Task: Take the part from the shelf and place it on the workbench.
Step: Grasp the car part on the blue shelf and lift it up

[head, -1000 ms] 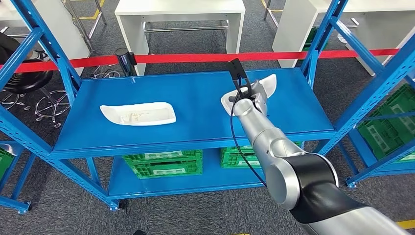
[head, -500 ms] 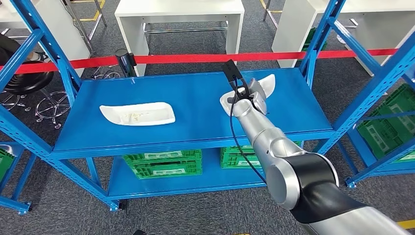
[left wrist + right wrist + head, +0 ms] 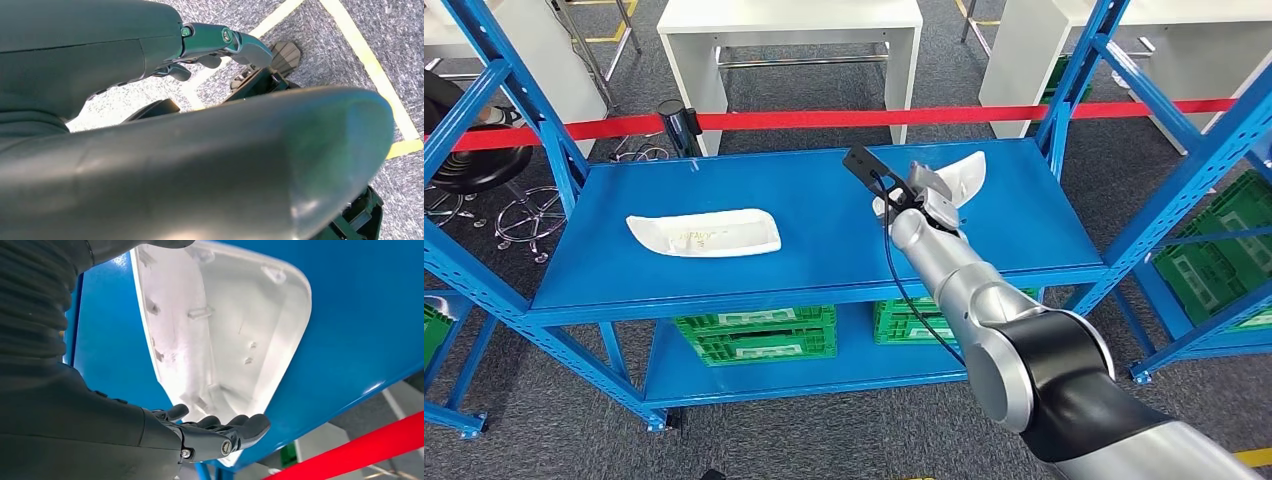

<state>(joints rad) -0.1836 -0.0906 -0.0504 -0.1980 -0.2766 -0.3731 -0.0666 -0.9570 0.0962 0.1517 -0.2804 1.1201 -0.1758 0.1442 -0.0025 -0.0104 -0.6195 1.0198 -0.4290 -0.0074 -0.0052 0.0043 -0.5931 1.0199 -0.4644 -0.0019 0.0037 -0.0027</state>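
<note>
the right hand [image 3: 927, 196] reaches over the far right of the blue shelf [image 3: 824, 255], its fingers [image 3: 235, 427] curled against the rim of the white part [image 3: 225, 340] lying hollow-side up; whether it actually grips, i cannot tell. a second white part [image 3: 704, 232] lies well apart on the left.

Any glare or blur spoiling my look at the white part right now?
Right wrist view: white part sharp, evenly lit, its ribs legible; right robot hand dark but clear. Head view: sharp, soft reflections on the blue shelf. Left wrist view: white part not in view, only the large near shape soft.
</note>
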